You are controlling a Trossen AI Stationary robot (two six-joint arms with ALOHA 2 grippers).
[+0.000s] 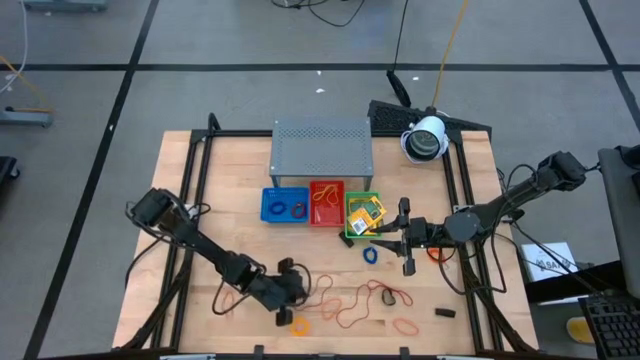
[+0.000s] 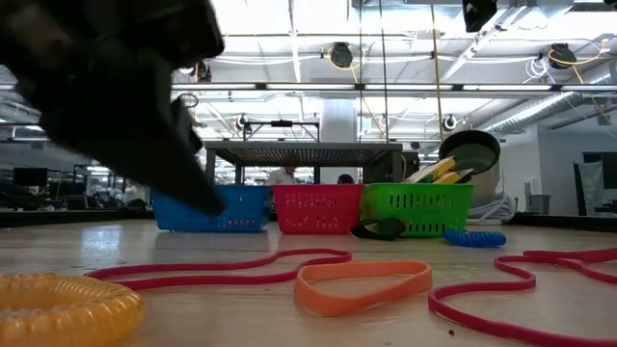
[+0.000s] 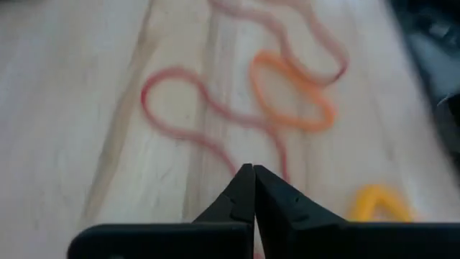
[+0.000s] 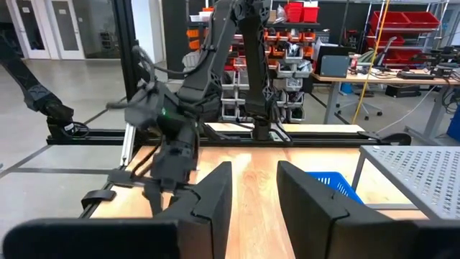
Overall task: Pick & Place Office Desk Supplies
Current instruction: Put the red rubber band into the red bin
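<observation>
Left wrist view, left tool (image 3: pixel 253 188) closed on red rubber band (image 3: pixel 188 115)

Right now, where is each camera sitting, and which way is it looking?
High view: above the table, looking straight down; both arms show, left gripper and right gripper.
Low view: at table-top height, looking across at the green tray; one dark arm looms close.
Left wrist view: on the left arm, looking down at the red rubber band past its shut fingers.
Right wrist view: on the right arm, facing the left arm, fingers apart.
High and low views share the orange rubber band.

Red rubber bands (image 1: pixel 375 293) strewn on table (image 1: pixel 180 200)
</observation>
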